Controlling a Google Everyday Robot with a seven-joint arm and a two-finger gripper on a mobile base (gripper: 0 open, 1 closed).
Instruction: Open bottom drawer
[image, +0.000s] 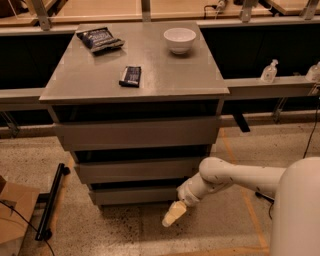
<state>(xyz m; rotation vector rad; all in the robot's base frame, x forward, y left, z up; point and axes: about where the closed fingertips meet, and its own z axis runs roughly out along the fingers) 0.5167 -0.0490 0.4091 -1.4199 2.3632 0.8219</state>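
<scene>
The grey cabinet has three handleless drawers. The bottom drawer (137, 195) is the lowest and slimmest front, just above the floor, and it looks closed. My gripper (173, 215) hangs from my white arm (235, 177) in front of the cabinet's lower right, just below and slightly in front of the bottom drawer's right part. Its cream fingers point down and to the left toward the floor. It holds nothing that I can see.
On the cabinet top (155, 80) lie a white bowl (179, 39), a dark snack bag (99, 39) and a small dark bar (130, 76). A black stand (52, 200) and a cardboard box (12, 220) are on the floor at left. A sanitizer bottle (269, 71) stands on the right ledge.
</scene>
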